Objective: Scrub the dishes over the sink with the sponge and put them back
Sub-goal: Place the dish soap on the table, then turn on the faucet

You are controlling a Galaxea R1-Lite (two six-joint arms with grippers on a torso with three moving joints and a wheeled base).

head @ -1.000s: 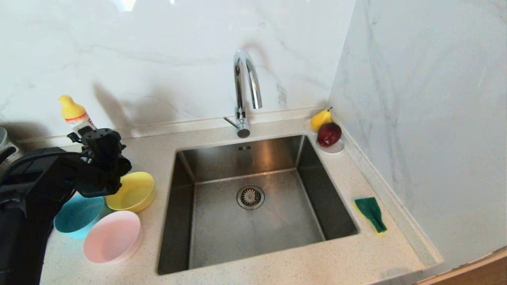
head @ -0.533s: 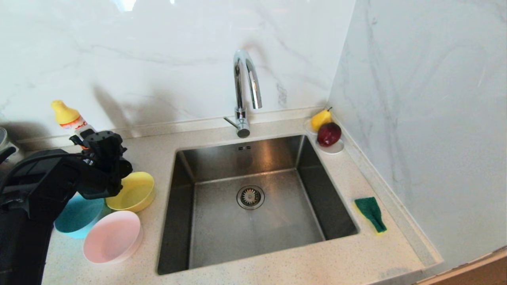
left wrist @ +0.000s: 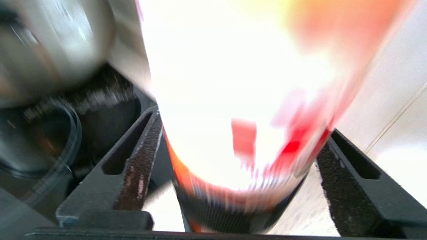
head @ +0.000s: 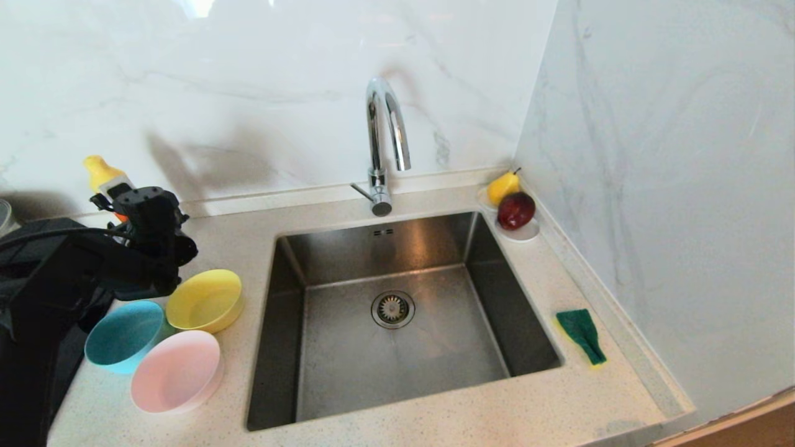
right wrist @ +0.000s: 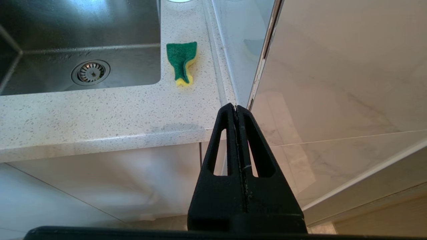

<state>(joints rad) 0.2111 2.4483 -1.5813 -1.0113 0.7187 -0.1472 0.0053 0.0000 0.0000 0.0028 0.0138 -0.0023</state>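
Your sink [head: 397, 347] is sitting mid-counter, the three bowls [head: 205, 302] resting just left of it and the sponge [head: 582, 335] lying right of it. Your left gripper [left wrist: 233, 173] is standing wide around a bottle [left wrist: 233, 133], fingers apart from it. Your right gripper [right wrist: 237, 111] is hanging closed below the counter edge.

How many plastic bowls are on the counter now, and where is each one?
3, all left of the sink: the yellow bowl nearest the basin, the teal bowl to its left, the pink bowl in front of both. The black arm might hide more.
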